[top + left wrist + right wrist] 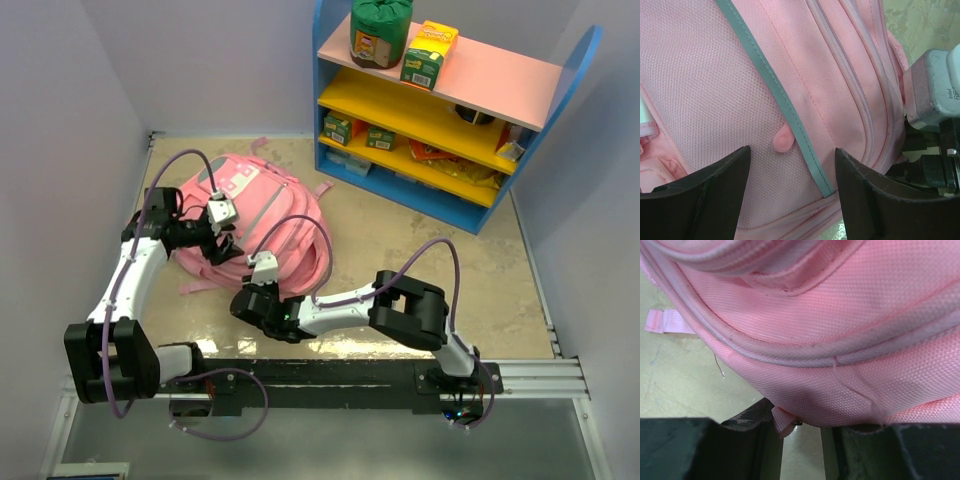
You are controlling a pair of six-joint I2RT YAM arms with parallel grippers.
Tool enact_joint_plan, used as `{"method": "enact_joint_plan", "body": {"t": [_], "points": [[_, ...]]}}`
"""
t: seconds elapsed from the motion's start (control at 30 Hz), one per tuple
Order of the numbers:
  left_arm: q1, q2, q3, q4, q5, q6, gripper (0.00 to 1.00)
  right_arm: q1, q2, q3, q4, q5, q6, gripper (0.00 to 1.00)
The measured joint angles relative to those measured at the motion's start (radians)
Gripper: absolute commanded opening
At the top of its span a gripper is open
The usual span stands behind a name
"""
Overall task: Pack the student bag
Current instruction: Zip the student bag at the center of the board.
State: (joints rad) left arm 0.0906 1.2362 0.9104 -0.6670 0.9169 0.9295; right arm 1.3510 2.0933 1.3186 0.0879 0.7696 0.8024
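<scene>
The student bag [265, 215] lay on the left half of the table [420, 250], long axis roughly diagonal, with both arms at it. The right gripper [801, 452] was at the bag's near edge, jaws narrowly apart. A small pink tab [781, 421] hung in the gap, not visibly clamped. The right arm lay low, reaching leftward. The left gripper [792, 185] stood wide open over the pink fabric panel.
</scene>
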Motion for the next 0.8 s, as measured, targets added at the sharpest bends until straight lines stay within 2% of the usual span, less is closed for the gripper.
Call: {"method": "enact_joint_plan", "body": {"t": [0.17, 0.3, 0.33, 0.37, 0.53, 0.8], "points": [[-0.013, -0.003, -0.024, 0.07, -0.002, -0.041, 0.63, 0.003, 0.031, 0.048, -0.015, 0.014, -0.003, 0.3], [-0.023, -0.021, -0.047, 0.133, -0.009, -0.088, 0.61, 0.006, 0.082, 0.107, -0.033, 0.026, 0.0, 0.13], [-0.026, -0.024, -0.047, 0.138, -0.011, -0.1, 0.59, 0.006, 0.084, 0.107, -0.034, 0.026, 0.002, 0.04], [-0.028, -0.025, -0.047, 0.14, -0.013, -0.106, 0.59, 0.007, 0.085, 0.103, -0.038, 0.027, 0.006, 0.0], [-0.035, -0.031, -0.047, 0.15, -0.029, -0.145, 0.53, 0.008, 0.004, -0.023, 0.002, 0.042, 0.016, 0.0], [-0.041, -0.055, -0.047, 0.177, -0.074, -0.249, 0.48, 0.016, -0.296, -0.334, 0.074, 0.117, -0.03, 0.0]]}}
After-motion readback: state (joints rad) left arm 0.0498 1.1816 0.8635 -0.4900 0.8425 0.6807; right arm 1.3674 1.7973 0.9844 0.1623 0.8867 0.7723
